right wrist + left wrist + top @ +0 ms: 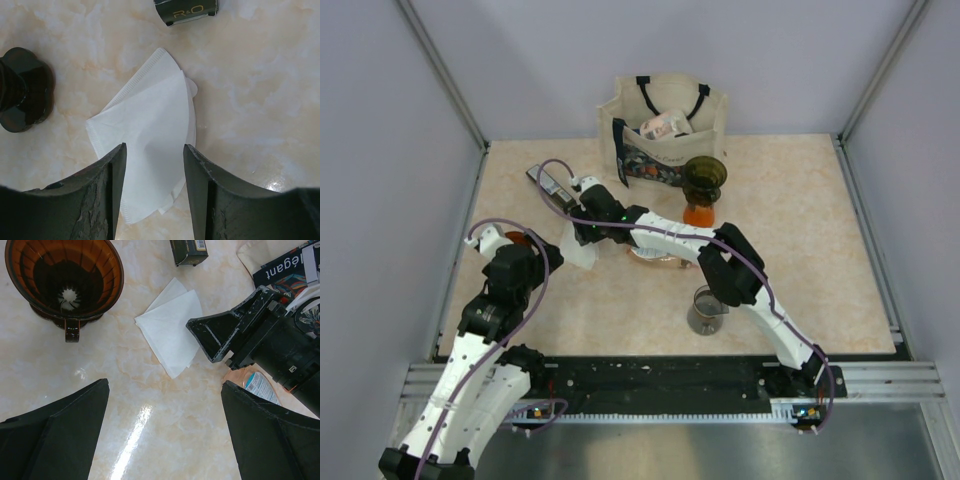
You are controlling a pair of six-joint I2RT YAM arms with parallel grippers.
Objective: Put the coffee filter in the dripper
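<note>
The white paper coffee filter [150, 125] lies flat on the marble table; it also shows in the left wrist view [170, 332] and in the top view [578, 254]. My right gripper [154, 148] is open, low over the filter, with one finger on each side of it; it shows in the top view [583, 233] too. The amber dripper [62, 277] stands upright and empty to the filter's left, partly hidden by my left arm in the top view [518, 239]. My left gripper [165, 385] is open and empty, just short of the filter.
A dark box [186, 10] lies beyond the filter. A tote bag [665, 125] stands at the back. A second amber cup on an orange base [704, 185], a glass server [706, 310] and a packet [255, 385] lie to the right.
</note>
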